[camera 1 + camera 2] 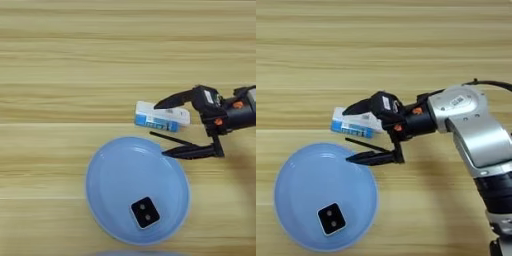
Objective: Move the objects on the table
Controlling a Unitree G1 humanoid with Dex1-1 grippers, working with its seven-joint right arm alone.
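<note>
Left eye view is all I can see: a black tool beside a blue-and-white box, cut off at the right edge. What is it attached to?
Observer: The tool sits on a rounded silver forearm, which shows whole only in the right eye view.
Operator: Where does that arm go?
Observer: It bends downward and leaves near the bottom right corner as darker segments.
Operator: Anything else over there?
Observer: A thin black cable arcs from the top of the forearm to the right edge.

tool (347, 135) spread wide | over box (353, 124), stick (367, 145) | block (331, 218) on plate (296, 170)
</note>
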